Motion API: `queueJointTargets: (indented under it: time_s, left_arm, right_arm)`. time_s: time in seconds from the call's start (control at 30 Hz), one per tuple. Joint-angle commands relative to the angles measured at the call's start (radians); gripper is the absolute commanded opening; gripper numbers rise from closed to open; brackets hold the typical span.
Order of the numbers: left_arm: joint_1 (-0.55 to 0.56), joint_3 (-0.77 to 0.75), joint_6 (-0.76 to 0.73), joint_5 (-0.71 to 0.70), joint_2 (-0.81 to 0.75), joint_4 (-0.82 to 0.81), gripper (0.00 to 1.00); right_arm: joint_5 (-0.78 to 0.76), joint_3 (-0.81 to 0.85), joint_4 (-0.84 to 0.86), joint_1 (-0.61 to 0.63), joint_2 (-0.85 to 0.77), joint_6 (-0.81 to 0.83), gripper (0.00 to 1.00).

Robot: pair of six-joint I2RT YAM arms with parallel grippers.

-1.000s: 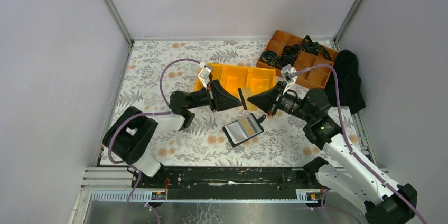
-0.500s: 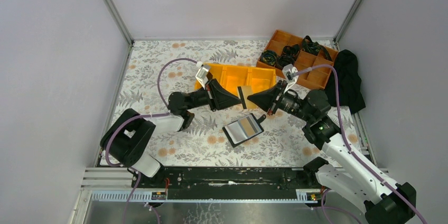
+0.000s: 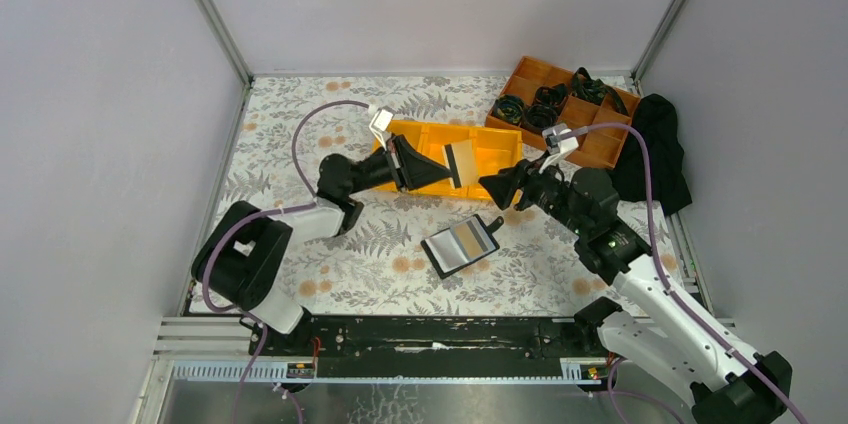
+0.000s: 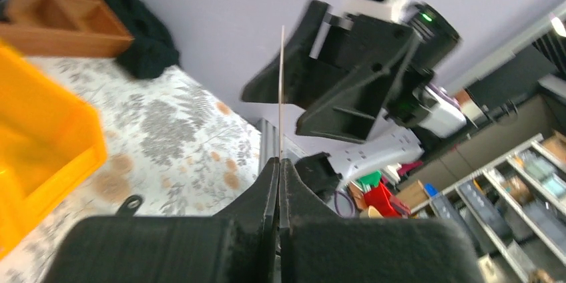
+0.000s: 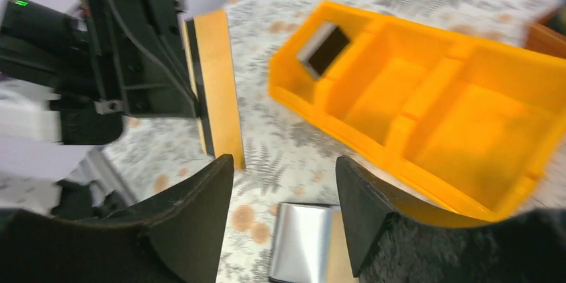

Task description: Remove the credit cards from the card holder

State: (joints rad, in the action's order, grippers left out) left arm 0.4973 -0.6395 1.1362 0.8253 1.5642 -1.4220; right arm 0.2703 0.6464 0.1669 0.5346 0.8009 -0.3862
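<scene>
My left gripper (image 3: 446, 172) is shut on a tan credit card (image 3: 462, 163) and holds it upright above the yellow bin (image 3: 495, 149). In the left wrist view that card (image 4: 281, 89) shows edge-on, rising from the closed jaws (image 4: 279, 163). My right gripper (image 3: 489, 187) hangs open just right of the card, apart from it, with nothing between its fingers (image 5: 284, 166). The black card holder (image 3: 460, 246) lies open on the table below, its silvery sleeves up (image 5: 304, 243). Another card (image 5: 325, 49) leans in the bin's end compartment.
A brown wooden tray (image 3: 590, 144) with black coiled items stands at the back right. A black cloth (image 3: 655, 149) lies beside it against the right wall. The yellow bin (image 5: 427, 103) has three compartments and sits mid-table behind the holder.
My right gripper has opened, let go of the card and drawn back to the right. My left gripper, shut on the card, has carried it back over the yellow bin.
</scene>
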Motion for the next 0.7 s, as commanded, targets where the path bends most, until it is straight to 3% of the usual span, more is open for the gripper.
queueJointTargets:
  time_s: [0.0, 0.1, 0.17, 0.27, 0.37, 0.53, 0.67]
  left_arm:
    - [-0.07, -0.076, -0.075, 0.002, 0.01, 0.377, 0.0]
    - [-0.1, -0.192, -0.275, -0.035, -0.013, 0.814, 0.0]
    - [-0.1, -0.334, -0.52, -0.188, -0.029, 1.234, 0.0]
    - [-0.111, -0.5, -0.685, -0.392, -0.036, 1.575, 0.0]
    - [-0.144, -0.635, -0.772, -0.445, 0.009, 1.745, 0.0]
    - [-0.168, -0.883, -0.937, -0.463, 0.219, 2.018, 0.0]
    - [-0.209, -0.974, -1.002, -0.438, 0.321, 2.1, 0.0]
  right_arm:
    - [-0.301, 0.032, -0.159, 0.001, -0.021, 0.077, 0.65]
    - [-0.326, 0.007, -0.167, 0.002, -0.001, 0.085, 0.65]
    - [-0.322, -0.002, -0.158, 0.001, 0.027, 0.081, 0.65]
    - [-0.295, 0.005, -0.127, 0.001, 0.101, 0.077, 0.65]
    - [-0.251, 0.026, -0.103, 0.001, 0.179, 0.082, 0.65]
    - [-0.267, 0.076, -0.148, 0.001, 0.277, 0.099, 0.65]
    - [-0.249, 0.051, -0.112, 0.001, 0.315, 0.089, 0.65]
